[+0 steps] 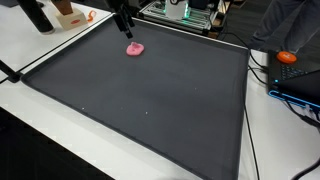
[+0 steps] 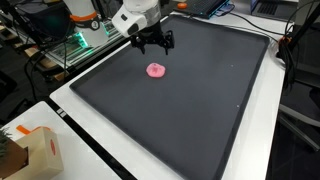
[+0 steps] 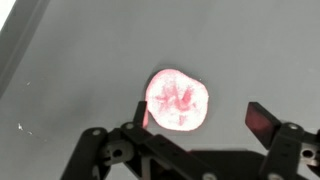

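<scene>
The lump (image 3: 178, 101) is pink, paler at its middle with red streaks. The mat (image 1: 150, 110) is dark grey, the gripper (image 2: 153, 47) black, the table (image 1: 40, 108) around it white.

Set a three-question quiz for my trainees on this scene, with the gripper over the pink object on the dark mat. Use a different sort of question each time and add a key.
1. True or false: the gripper is shut on the pink object.
2. Multiple choice: the pink object lies on A) the dark mat, B) a plate, C) a drawer.
3. Short answer: how many pink objects lie on the mat?

Key: 1 false, its jaws stand open above the object; 2 A; 3 one.
</scene>
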Robot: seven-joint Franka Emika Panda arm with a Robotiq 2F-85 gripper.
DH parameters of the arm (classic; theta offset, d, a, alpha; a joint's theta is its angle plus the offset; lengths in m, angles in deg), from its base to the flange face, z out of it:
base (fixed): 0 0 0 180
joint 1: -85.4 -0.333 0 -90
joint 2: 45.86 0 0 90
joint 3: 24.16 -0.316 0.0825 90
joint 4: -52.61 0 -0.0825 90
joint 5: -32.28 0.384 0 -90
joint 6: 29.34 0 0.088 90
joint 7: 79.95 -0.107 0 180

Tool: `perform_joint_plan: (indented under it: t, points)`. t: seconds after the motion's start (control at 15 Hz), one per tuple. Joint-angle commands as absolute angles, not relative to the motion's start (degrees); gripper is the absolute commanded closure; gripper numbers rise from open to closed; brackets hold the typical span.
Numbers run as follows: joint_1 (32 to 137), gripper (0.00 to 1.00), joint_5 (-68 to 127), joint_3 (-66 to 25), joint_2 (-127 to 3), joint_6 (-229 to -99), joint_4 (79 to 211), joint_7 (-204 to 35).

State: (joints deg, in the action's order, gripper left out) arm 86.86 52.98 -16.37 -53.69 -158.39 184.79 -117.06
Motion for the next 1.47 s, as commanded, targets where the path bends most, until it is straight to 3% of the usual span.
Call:
perform_joint_plan:
  t: [0.0, 0.53, 0.6, 0.67, 0.93, 1.27, 1.4]
  points:
    - [87.58, 0.00, 54.22, -17.84, -56.95, -160.41, 185.41, -115.11]
    - [86.93, 0.00, 54.34, -19.71, -61.74, -171.69, 187.89, -112.33]
    - [86.76, 0.07, 53.82, -19.68, -62.34, -172.76, 187.90, -112.47]
    - [86.77, 0.26, 53.88, -19.80, -62.73, -173.51, 187.93, -112.20]
    - [86.55, 0.58, 53.47, -19.78, -63.42, -175.12, 187.95, -112.38]
    - [86.43, 0.93, 52.93, -19.62, -63.10, -174.68, 187.90, -112.80]
    - [86.38, 0.99, 52.74, -19.58, -63.03, -174.38, 187.81, -112.93]
